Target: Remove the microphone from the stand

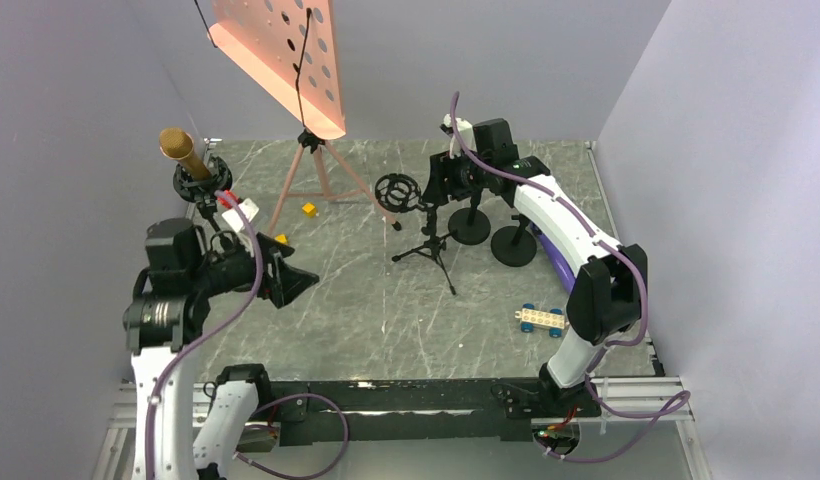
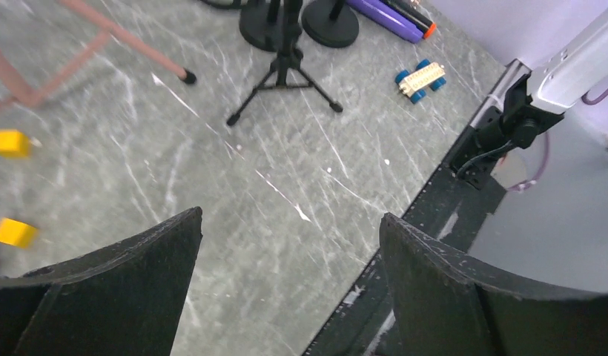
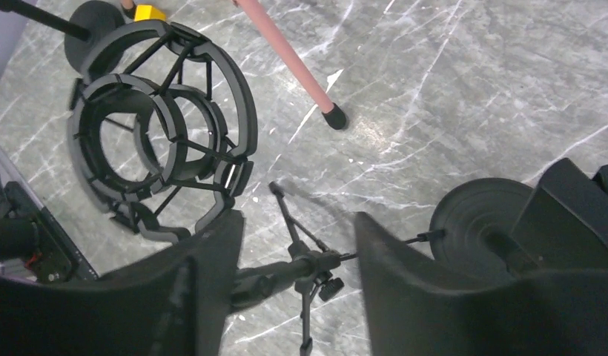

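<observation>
The microphone (image 1: 179, 150), with a gold head, stands tilted in a black shock-mount stand (image 1: 202, 182) at the far left. My left gripper (image 1: 298, 284) hovers to the right of it and nearer, apart from it. In the left wrist view the left gripper (image 2: 290, 216) is open over bare table. A second, empty shock mount (image 1: 397, 191) sits on a small tripod (image 1: 431, 250) mid-table. My right gripper (image 1: 438, 180) is just right of that mount. Seen from the right wrist, the gripper (image 3: 298, 216) is open above the tripod stem (image 3: 301, 263), with the empty mount (image 3: 160, 133) to its left.
A pink music stand (image 1: 286, 60) on tripod legs rises at the back. Two yellow blocks (image 1: 308, 209) (image 1: 281, 238) lie by its feet. Two black round-base stands (image 1: 470, 228) (image 1: 513, 245), a purple tube (image 1: 554, 255) and a toy car (image 1: 542, 318) sit at the right.
</observation>
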